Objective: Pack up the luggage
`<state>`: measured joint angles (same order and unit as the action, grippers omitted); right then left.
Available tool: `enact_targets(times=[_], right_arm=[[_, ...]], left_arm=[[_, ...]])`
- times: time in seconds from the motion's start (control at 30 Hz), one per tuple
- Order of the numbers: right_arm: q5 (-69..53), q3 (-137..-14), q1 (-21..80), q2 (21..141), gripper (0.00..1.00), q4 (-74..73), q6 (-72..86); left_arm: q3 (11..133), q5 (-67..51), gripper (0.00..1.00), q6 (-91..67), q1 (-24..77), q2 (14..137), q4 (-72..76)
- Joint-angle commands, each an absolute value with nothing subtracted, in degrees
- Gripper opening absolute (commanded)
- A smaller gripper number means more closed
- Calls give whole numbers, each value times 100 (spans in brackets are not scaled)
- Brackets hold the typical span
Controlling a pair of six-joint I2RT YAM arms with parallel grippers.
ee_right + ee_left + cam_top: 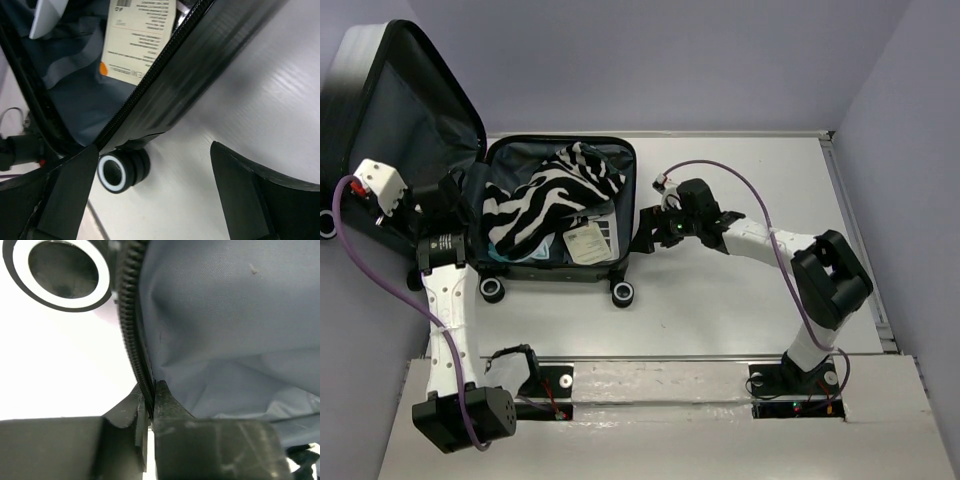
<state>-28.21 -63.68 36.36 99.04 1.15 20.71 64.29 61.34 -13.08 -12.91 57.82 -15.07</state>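
Observation:
The luggage [560, 262] lies open on the table, its lid [395, 110] standing up at the left. A zebra-striped cloth [550, 195] and a paper tag [585, 240] lie on its dark grey lining. My left gripper [450, 195] is at the luggage's left side by the lid. In the left wrist view the left gripper [151, 390] is shut on the zipper rim [129, 325], with grey lining [225, 330] on its right. My right gripper [645, 228] stands open beside the luggage's right wall; in its wrist view the right gripper [155, 185] holds nothing, with the shell's edge [200, 65] ahead of it.
Black wheels with white rings [623, 293] [492, 290] sit on the luggage's near side; one wheel [120, 170] lies close to my right gripper's left finger. Another wheel [65, 272] shows in the left wrist view. Grey walls enclose the table [760, 300] at back and right.

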Motion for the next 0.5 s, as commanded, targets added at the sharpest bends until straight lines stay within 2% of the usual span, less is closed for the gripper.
enact_targets(times=[0.0,0.2,0.23,0.3,0.4,0.47], right_arm=[[-2742,-6679,3647,10256,99,483,2329],[-3154,-6759,3709,10582,87,852,2759],[-3181,-6733,3709,10556,83,913,2795],[-3147,-6593,3709,10338,83,958,2847],[-2945,-6565,3709,10099,91,958,2935],[-2848,-6696,3709,10133,92,784,2979]], left_arm=[[6302,5968,6,-1283,-1275,5626,-914],[6100,5801,6,-1195,-1125,5458,-756],[6047,5783,6,-1126,-1055,5397,-704],[6029,5757,6,-1081,-976,5309,-677],[6012,5687,6,-985,-783,5204,-615],[5985,5652,6,-923,-581,5116,-554]])
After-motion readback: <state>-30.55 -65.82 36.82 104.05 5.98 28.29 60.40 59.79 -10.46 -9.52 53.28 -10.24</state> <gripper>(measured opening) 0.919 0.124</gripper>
